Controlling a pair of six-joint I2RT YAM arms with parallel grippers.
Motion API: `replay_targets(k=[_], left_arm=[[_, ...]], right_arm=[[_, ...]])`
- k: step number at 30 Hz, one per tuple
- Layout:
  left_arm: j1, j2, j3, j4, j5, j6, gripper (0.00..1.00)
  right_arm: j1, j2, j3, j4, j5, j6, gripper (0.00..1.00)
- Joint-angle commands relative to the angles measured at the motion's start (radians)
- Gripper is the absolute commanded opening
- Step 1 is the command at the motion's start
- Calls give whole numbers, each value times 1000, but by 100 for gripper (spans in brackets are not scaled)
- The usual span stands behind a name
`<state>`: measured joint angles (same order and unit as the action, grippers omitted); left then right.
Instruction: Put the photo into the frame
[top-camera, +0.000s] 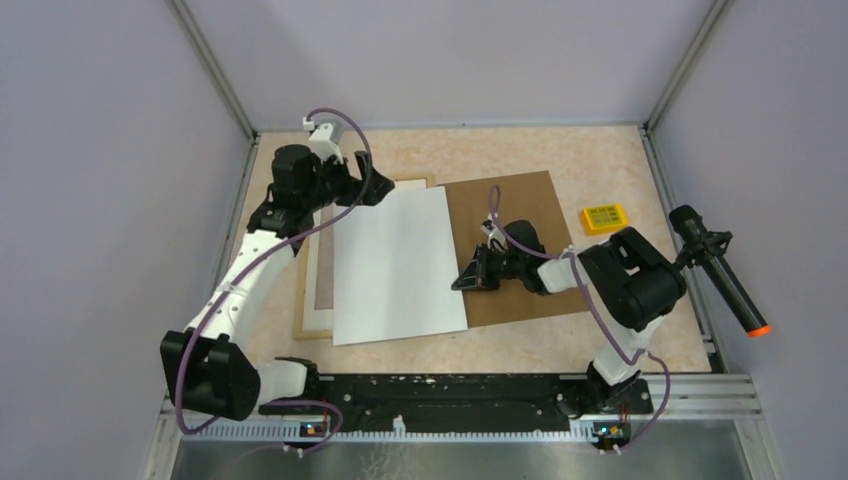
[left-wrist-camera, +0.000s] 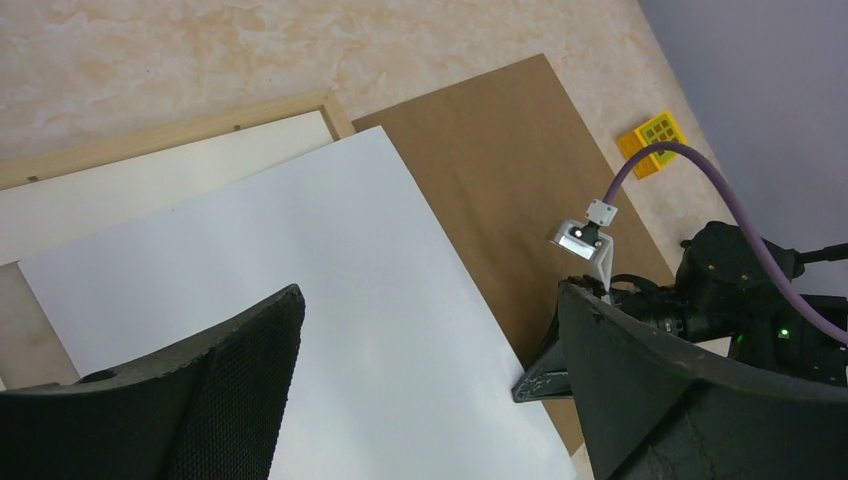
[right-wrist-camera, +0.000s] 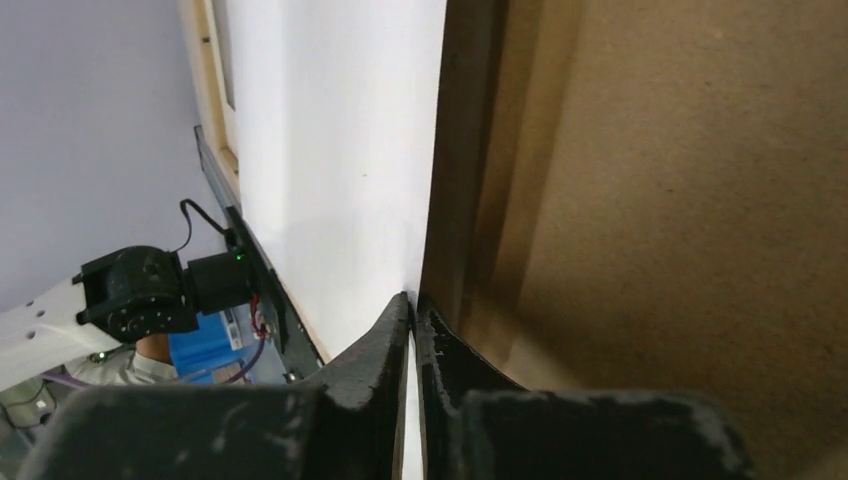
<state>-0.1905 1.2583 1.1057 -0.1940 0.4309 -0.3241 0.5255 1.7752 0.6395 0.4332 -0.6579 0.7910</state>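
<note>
White side up, the large rectangular paper photo lies flat with its left part over the thin light-wood rectangular frame and its right edge past the frame, on a plain brown flat backing board. No printed picture shows on its upper face. Inside the frame, a white cardboard mat border shows along the left side. The right gripper, well right of the frame, has its black fingers pressed together, pinching the photo's right edge. The left gripper sits above the frame's far side, jaws spread wide with nothing between them. A small yellow block lies far right of the frame, beyond the board, on the beige speckled table.
</note>
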Motion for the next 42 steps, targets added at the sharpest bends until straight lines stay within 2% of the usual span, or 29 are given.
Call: replay_targets(k=[1, 5, 19, 26, 29, 32, 36, 42], left_arm=[[6, -48, -1, 58, -16, 21, 99], [11, -48, -6, 62, -2, 11, 99], [20, -47, -18, 68, -4, 0, 99], [26, -46, -20, 71, 10, -11, 99], [26, -46, -24, 72, 7, -12, 99], [26, -42, -26, 75, 4, -12, 99], [29, -42, -25, 75, 10, -16, 99], [33, -41, -28, 75, 1, -13, 99]], right_arm=[[-9, 4, -35, 238, -45, 99, 1], [-7, -43, -64, 286, -18, 123, 0], [85, -137, 26, 122, 73, -103, 0], [92, -215, -25, 115, 95, -140, 0], [99, -223, -19, 112, 102, -164, 0], [128, -237, 28, 21, 126, -222, 0], [137, -238, 46, 16, 175, -239, 0], [138, -216, 61, 43, 170, -243, 0]])
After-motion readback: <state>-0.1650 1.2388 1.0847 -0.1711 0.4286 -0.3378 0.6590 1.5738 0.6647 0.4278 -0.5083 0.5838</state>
